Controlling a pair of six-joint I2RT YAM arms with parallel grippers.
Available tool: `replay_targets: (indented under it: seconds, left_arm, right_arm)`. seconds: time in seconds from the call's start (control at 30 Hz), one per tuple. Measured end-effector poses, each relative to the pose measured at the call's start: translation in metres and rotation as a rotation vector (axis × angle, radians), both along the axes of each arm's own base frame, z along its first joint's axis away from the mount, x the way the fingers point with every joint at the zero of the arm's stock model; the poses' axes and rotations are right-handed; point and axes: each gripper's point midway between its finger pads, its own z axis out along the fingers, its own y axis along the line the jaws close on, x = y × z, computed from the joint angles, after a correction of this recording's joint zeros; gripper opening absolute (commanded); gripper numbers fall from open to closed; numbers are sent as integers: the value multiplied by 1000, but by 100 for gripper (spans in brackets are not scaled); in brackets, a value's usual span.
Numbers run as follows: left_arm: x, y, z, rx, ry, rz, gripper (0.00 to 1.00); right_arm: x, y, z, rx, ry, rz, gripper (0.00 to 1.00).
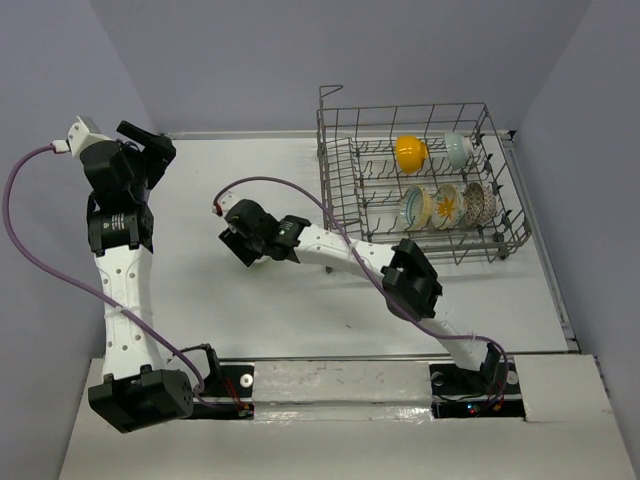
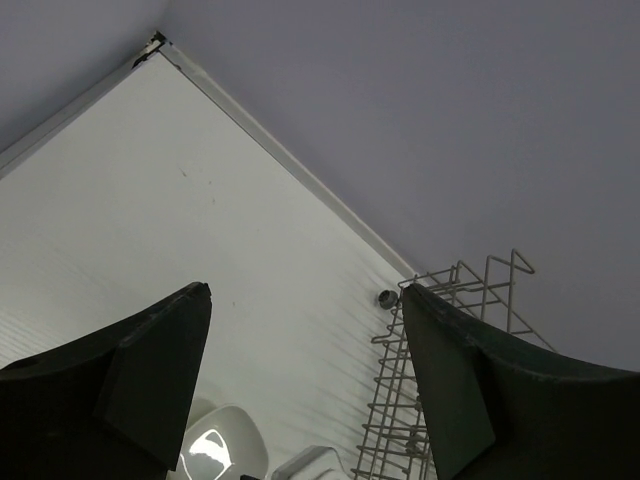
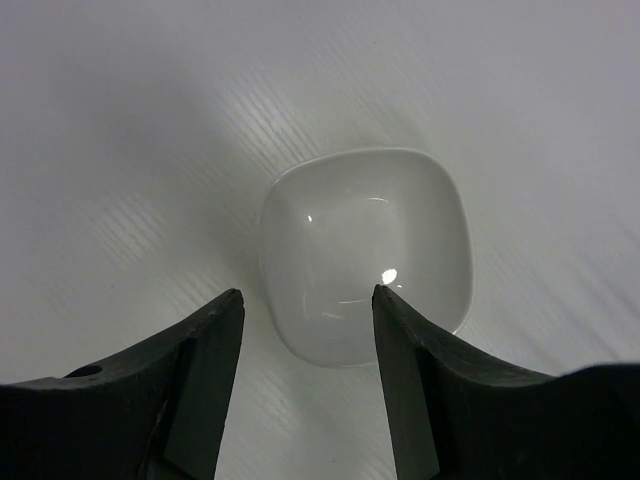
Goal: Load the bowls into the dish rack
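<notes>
A white squarish bowl [image 3: 365,250] sits upright on the white table. My right gripper [image 3: 308,295] is open just above it, one finger outside the near rim and the other over the inside, touching nothing that I can see. In the top view this gripper [image 1: 238,248] hides the bowl. The grey wire dish rack [image 1: 500,180] stands at the back right. In it an orange-yellow bowl [image 1: 411,152] and a pale teal bowl [image 1: 458,150] stand on edge in the far row, and three patterned bowls [image 1: 446,205] in the near row. My left gripper [image 1: 150,142] is open and empty, raised at the far left.
The left wrist view looks between its open fingers [image 2: 305,290] at the white bowl [image 2: 225,445], the rack's corner [image 2: 445,330] and the back wall. The right arm's elbow [image 1: 410,278] lies just in front of the rack. The table's raised edge strip [image 1: 250,133] runs along the back.
</notes>
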Motion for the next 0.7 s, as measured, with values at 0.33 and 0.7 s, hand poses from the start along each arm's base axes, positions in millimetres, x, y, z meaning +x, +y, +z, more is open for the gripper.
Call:
replay_targets:
  seconds: [0.33,0.7]
  left_arm:
    - [0,-7,0,-9,-2,-37,86]
    - [0,-8,-1,-10,-1,-43,86]
  right_arm:
    - [-11,14,-29,-34,12,23,54]
    - [-11,17,-58,-79,14,13,43]
